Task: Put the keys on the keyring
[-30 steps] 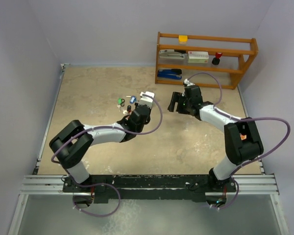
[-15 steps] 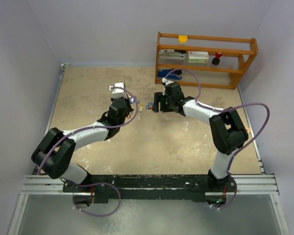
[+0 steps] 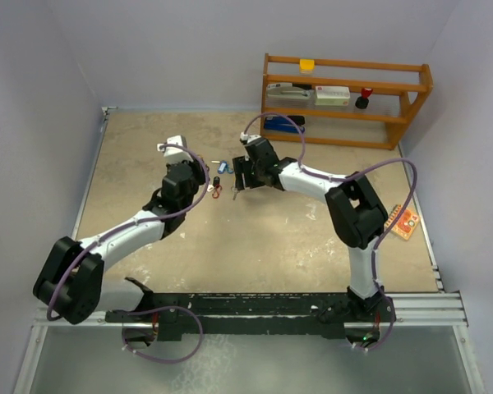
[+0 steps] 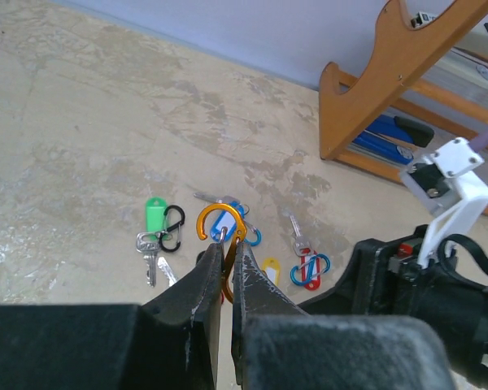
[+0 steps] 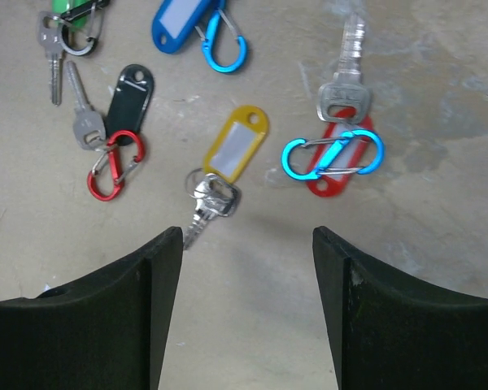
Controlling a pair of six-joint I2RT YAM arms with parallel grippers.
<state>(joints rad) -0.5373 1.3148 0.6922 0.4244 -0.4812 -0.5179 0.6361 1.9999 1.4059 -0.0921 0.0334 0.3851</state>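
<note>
Left gripper (image 4: 226, 253): jaws almost pressed together, pinching the lower end of the orange keyring (image 4: 202, 223), whose loop stands up past the tips. The keys lie loose on the table (image 4: 81, 122) just beyond and below these tips, none on the ring. The right arm's wrist crowds in close on the right of the left jaws. The wooden rack (image 4: 390, 73) and blue stapler (image 4: 382, 134) are well beyond, to the right.

Right gripper (image 5: 248, 244): jaws spread wide, holding nothing, hovering over the keys.
- yellow-tagged key (image 5: 236, 150): just ahead of the gap, its blade angled back toward the finger on the view's left.
- red-tagged key (image 5: 327, 185), with blue clip (image 5: 290, 159): ahead of the other finger.
- black-tagged key (image 5: 131, 91), with red clip (image 5: 93, 185): ahead and left.
- blue-tagged key (image 5: 181, 22): farther ahead.
- green-tagged key (image 4: 154, 218): farthest left.

Nothing sits between the spread jaws and the yellow-tagged key.
</note>
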